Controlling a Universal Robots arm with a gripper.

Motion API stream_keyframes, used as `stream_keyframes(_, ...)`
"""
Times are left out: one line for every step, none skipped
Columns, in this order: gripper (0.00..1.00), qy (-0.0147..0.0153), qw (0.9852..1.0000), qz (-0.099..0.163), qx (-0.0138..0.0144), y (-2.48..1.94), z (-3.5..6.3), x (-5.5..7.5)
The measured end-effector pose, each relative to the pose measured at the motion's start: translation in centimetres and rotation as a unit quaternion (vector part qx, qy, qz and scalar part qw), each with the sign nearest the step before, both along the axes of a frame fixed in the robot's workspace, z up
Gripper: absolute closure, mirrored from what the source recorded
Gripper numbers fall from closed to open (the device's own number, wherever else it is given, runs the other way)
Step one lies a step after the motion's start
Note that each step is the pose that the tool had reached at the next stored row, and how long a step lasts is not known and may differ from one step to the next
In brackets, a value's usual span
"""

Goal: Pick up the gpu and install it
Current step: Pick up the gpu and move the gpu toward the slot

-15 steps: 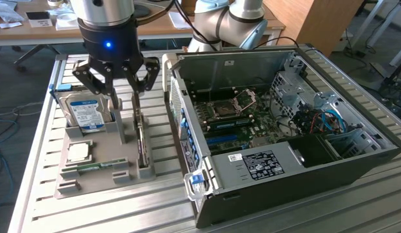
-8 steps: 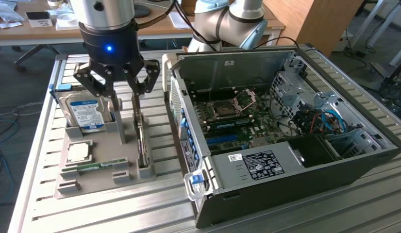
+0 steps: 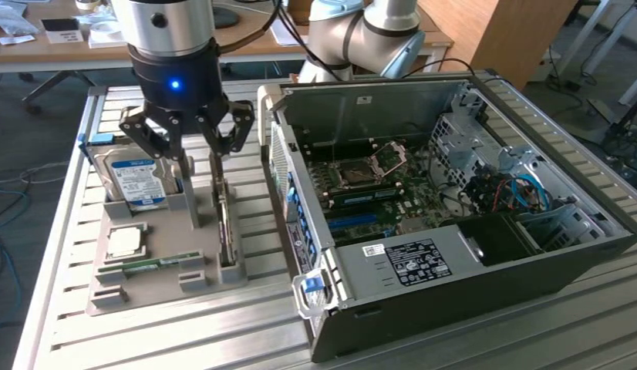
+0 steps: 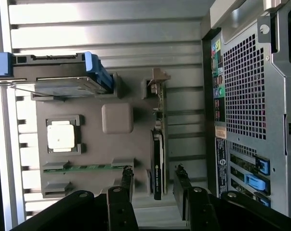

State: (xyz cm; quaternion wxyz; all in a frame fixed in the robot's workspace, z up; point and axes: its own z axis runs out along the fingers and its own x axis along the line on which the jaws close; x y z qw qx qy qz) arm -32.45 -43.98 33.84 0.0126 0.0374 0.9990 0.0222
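The gpu (image 3: 227, 223) stands on edge in a slot of the grey holder tray (image 3: 164, 291), a thin green card with a black cooler. In the wrist view the gpu (image 4: 157, 159) runs lengthwise, its metal bracket at the far end. My gripper (image 3: 195, 156) hangs open just above the tray, over the card's middle, with nothing held. Seen from the wrist, my gripper (image 4: 154, 185) has one black finger on each side of the card's line, both clear of it.
A hard drive (image 3: 133, 179) stands in the tray's back slot; a CPU (image 3: 126, 241) and a RAM stick (image 3: 154, 265) lie nearer the front. The open computer case (image 3: 565, 254) sits close on the exterior view's right, motherboard (image 3: 385, 193) exposed. All rests on a slatted metal table (image 3: 185, 339).
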Motion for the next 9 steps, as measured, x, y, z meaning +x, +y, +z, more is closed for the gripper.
stream_keyframes(0.53, 0.0000, 1.0000, 0.000, 0.0000, 0.00, -0.11, 0.00)
stream_keyframes(0.53, 0.0000, 1.0000, 0.000, 0.0000, 0.00, -0.21, 0.00)
stream_keyframes(0.53, 0.0000, 1.0000, 0.000, 0.0000, 0.00, -0.31, 0.00)
stream_keyframes(0.53, 0.0000, 1.0000, 0.000, 0.0000, 0.00, -0.41, 0.00)
stream_keyframes(0.53, 0.0001, 1.0000, 0.000, 0.0000, 0.00, -0.51, 0.00)
stream_keyframes(0.53, 0.0000, 1.0000, 0.000, 0.0000, 0.00, -0.60, 0.00)
stream_keyframes(0.53, 0.0000, 1.0000, 0.000, 0.0000, 0.00, -0.71, 0.00)
stream_keyframes(0.53, 0.0001, 1.0000, 0.000, -0.0001, 0.00, -0.79, 0.00)
stream_keyframes(0.53, 0.0001, 1.0000, 0.000, -0.0001, 0.00, -0.79, 0.00)
